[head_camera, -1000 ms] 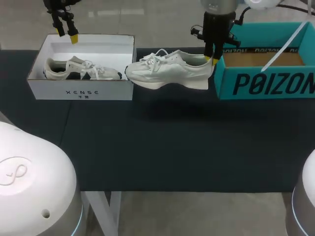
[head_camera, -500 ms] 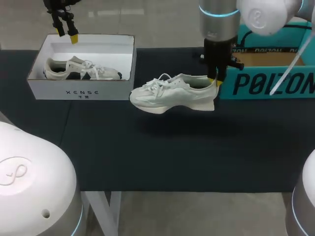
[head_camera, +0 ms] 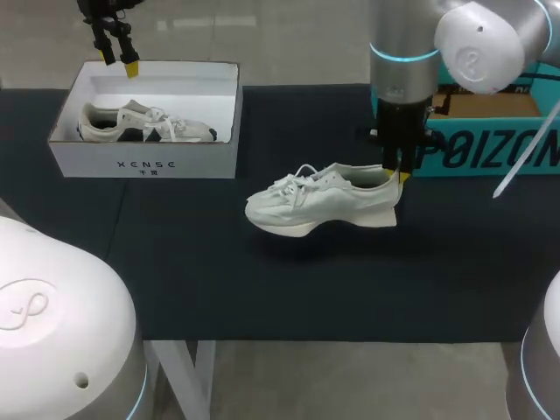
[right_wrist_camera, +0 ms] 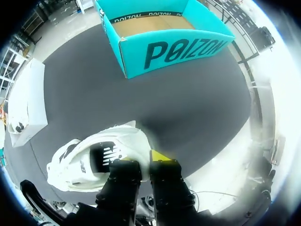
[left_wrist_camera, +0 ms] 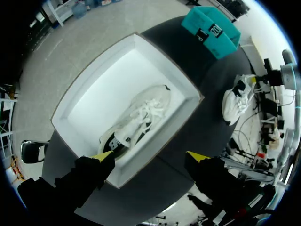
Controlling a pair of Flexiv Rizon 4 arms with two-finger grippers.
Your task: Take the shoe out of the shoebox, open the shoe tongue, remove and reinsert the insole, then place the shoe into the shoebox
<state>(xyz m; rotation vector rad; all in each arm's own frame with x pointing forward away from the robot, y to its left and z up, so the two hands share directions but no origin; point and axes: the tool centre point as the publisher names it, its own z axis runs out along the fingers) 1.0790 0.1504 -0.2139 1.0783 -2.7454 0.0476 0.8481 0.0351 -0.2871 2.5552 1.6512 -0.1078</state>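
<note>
With the white sneaker [head_camera: 319, 199] pinched at its heel by the closed right gripper [head_camera: 396, 178] and held over the table [head_camera: 262, 280] beside the teal shoebox [head_camera: 472, 149], the take-out step is judged nearly done; a setting-down for tongue opening is called for next.

My head camera looks down from high and behind over the whole table [head_camera: 262, 289]. My left wrist camera hangs well above the white box [left_wrist_camera: 117, 108], facing into it. My right wrist camera looks down close over the shoe [right_wrist_camera: 94, 160]. All three share the shoe, that box and the teal box [right_wrist_camera: 174, 47].
</note>
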